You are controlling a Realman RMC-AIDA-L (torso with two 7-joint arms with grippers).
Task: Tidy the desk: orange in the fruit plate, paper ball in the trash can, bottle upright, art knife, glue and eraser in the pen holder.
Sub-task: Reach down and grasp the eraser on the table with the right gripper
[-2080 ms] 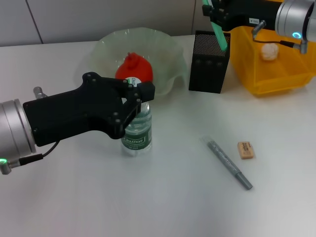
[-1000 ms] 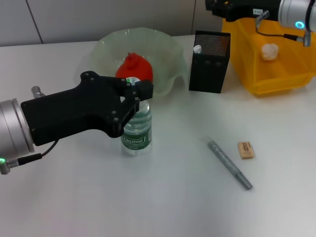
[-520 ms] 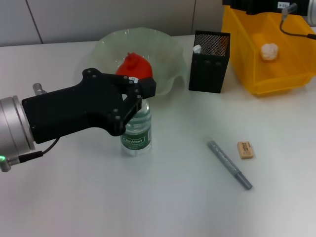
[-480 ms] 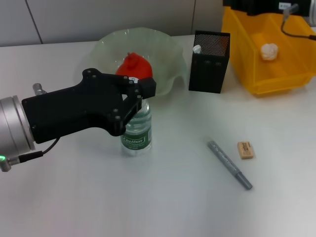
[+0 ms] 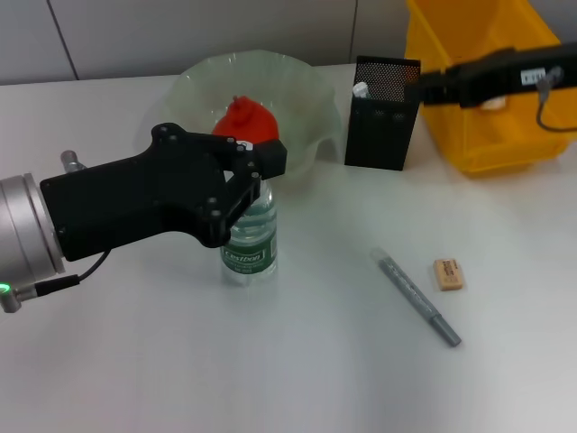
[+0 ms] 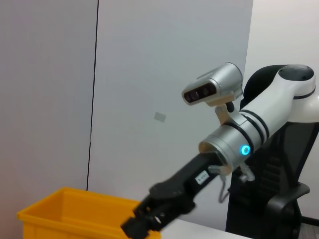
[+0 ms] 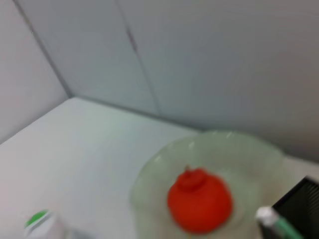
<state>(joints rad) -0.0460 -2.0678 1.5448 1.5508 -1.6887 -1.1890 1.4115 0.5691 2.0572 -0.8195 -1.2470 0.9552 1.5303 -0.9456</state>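
Desk half tidied: glue stick now in the pen holder

Trash can [image 5: 478, 135], upper right of the head view, is largely crossed by the right arm; a second ago the paper ball lay plainly inside it, and now the arm covers most of that spot, so only part of the ball can be seen. Fruit plate [image 5: 306, 99] at upper centre holds the orange [image 5: 242, 122], part-hidden behind the left arm. That arm's left gripper [image 5: 251, 176] sits at the neck of the bottle [image 5: 250, 244], which stands upright at centre left; its fingers are shut.

Two seconds ago the right gripper [image 5: 431, 87] hung above the pen holder [image 5: 380, 117] carrying a green stick. Now a white cap shows inside the holder's rim, and the gripper has moved to the holder's right, in front of the bin; its fingers are too dark to read.

By my judgement, four jobs are done. The grey art knife [image 5: 416, 298] and the eraser [image 5: 448, 273] lie on the table, lower right, just beside each other, untouched.
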